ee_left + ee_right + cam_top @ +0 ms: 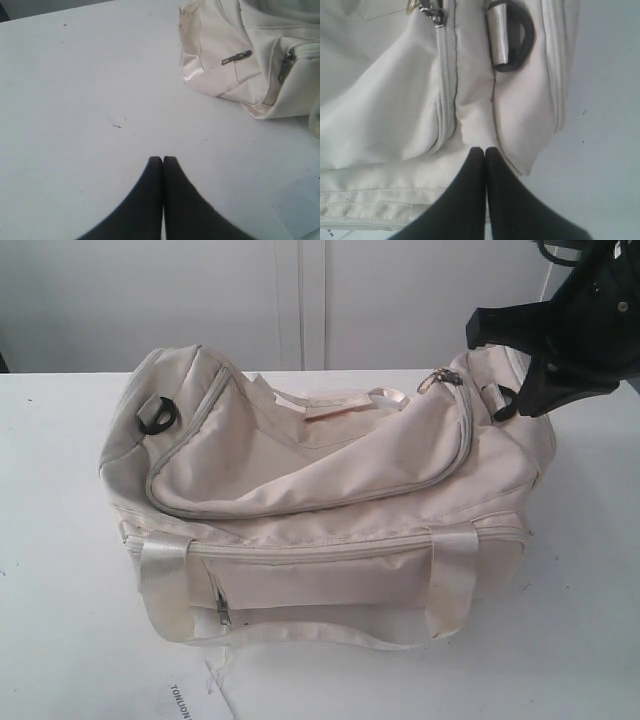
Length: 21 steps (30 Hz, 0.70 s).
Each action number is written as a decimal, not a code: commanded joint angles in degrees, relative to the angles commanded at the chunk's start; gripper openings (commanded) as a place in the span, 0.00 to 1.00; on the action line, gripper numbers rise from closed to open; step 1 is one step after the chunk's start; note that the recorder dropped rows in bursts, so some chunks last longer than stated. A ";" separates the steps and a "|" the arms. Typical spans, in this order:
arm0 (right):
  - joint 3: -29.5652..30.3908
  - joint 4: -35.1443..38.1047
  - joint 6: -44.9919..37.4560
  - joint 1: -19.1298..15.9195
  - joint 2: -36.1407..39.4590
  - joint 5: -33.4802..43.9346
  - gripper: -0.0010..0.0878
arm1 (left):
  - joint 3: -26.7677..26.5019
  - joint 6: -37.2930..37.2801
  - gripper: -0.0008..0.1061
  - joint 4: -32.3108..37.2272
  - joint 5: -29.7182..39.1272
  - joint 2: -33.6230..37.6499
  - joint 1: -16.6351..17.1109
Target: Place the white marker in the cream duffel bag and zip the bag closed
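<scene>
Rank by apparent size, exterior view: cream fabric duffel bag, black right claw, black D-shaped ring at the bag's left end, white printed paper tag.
1. cream fabric duffel bag
2. black right claw, partly cropped
3. black D-shaped ring and white printed paper tag: unranked; frame cuts the tag

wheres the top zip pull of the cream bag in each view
Exterior view: top zip pull at the right end of the cream duffel bag.
Left wrist view: not in it.
Right wrist view: beside the black end ring.
Shared landmark: that ring, right of the pull in the exterior view.
</scene>
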 joint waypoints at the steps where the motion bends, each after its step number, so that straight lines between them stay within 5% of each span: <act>1: 0.00 0.00 0.00 0.00 0.00 0.00 0.01 | 0.42 0.00 0.01 0.00 -0.16 0.00 -0.44; 16: 0.00 0.00 0.00 0.00 0.00 -0.11 0.01 | 3.27 -0.28 0.01 0.95 -1.46 0.00 -0.85; 21: 0.00 0.00 0.00 0.00 0.00 -0.11 0.01 | 3.27 -5.53 0.01 5.72 -1.46 0.00 -0.85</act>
